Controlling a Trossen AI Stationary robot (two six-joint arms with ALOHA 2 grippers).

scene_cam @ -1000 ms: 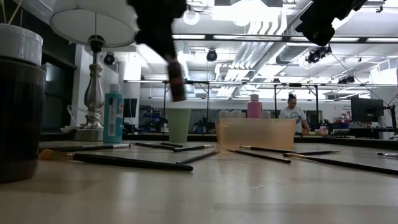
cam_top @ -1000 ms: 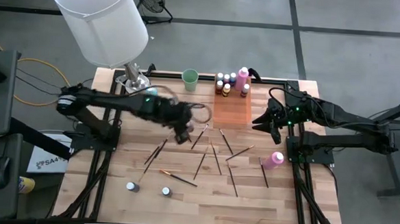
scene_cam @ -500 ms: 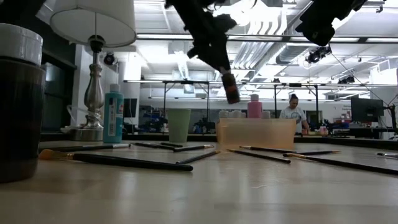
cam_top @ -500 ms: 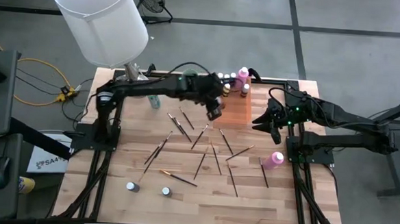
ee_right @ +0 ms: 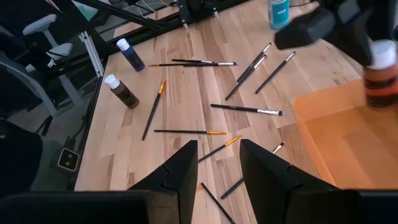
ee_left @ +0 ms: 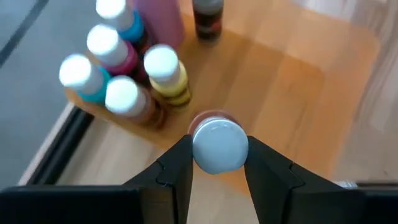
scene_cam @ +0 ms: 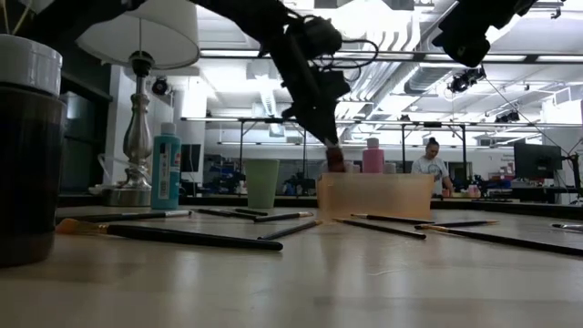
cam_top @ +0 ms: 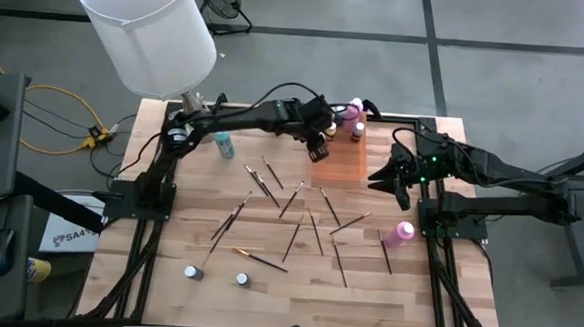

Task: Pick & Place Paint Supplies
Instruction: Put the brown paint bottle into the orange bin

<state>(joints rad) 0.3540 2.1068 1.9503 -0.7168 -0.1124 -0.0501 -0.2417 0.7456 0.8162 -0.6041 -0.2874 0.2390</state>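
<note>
My left gripper [cam_top: 320, 145] is shut on a small brown paint bottle with a pale cap [ee_left: 219, 146] over the left part of the orange tray [cam_top: 344, 164]. In the low view the bottle [scene_cam: 334, 160] hangs at the height of the tray's rim [scene_cam: 373, 179]. Several pale-capped bottles [ee_left: 124, 93] stand on their bases in the tray's far left corner, with a tall pink bottle [cam_top: 354, 112] to their right. My right gripper [cam_top: 391, 181] is open and empty, raised at the tray's right side. Thin paintbrushes [cam_top: 292, 199] lie flat across the table. My left gripper pinches the brown bottle at its pale cap [ee_left: 198, 149] between its two fingers [ee_left: 177, 168], coming from above and pointing down. The bottle hangs below the fingers, slightly tilted, its brown body [ee_left: 214, 117] over the tray floor. It does not touch the floor.
A large white lampshade [cam_top: 149, 31] on a silver base stands at the far left corner. A teal bottle [cam_top: 225, 145] stands by it and a green cup [scene_cam: 262, 182] beside that. A pink bottle [cam_top: 402, 232] stands at the right, and two small bottles [cam_top: 216, 276] stand near left.
My left gripper has carried the brown bottle from the table's middle toward the far right, over the tray, then down toward the tray. It has stayed shut on the bottle, which hangs clear of the table.
</note>
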